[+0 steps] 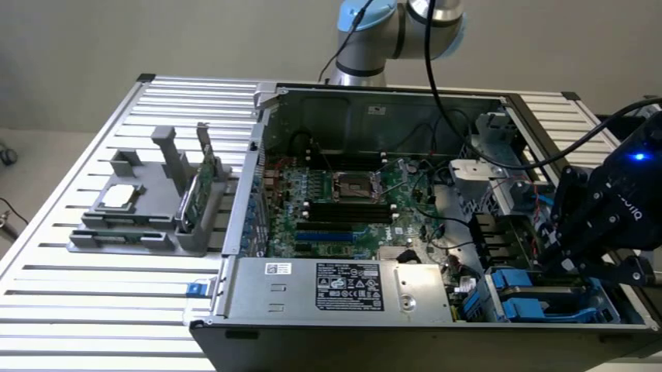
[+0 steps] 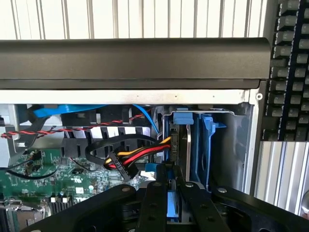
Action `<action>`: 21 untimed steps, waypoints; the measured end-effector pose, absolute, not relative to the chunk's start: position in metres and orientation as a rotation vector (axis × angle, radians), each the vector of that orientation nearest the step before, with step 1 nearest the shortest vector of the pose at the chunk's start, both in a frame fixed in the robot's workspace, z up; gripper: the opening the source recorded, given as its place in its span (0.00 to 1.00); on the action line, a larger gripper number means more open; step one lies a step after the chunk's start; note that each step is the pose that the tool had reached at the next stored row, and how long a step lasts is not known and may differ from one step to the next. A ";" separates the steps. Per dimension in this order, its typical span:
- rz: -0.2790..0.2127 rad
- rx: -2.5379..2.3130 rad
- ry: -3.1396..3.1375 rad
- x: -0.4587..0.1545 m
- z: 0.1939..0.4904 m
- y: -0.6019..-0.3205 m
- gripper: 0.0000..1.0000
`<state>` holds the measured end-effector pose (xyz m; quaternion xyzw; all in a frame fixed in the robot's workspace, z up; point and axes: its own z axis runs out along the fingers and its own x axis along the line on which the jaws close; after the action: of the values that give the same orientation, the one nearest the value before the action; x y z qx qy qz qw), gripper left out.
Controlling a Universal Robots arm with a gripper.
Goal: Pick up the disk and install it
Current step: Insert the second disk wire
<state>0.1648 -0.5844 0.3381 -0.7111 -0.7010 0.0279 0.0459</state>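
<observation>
Silver arm with blue joint caps, seemingly black hand.

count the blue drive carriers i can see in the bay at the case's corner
2. In the exterior view, one blue carrier sits at the bay's left and another blue carrier just nearer the camera, beside the gripper. More may be hidden behind the gripper.

Blue-framed disk, black pincer, green motherboard, red/yellow/black cables.

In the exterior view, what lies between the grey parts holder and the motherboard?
The computer case's side wall stands between the grey parts holder and the motherboard, seen in the exterior view.
</observation>
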 end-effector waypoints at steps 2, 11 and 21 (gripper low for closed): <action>0.083 -2.170 -2.139 0.165 0.342 -0.584 0.16; 0.084 -2.172 -2.140 0.164 0.345 -0.586 0.16; 0.082 -2.173 -2.141 0.163 0.339 -0.587 0.16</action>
<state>0.1627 -0.5868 0.3386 -0.7113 -0.7009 0.0267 0.0447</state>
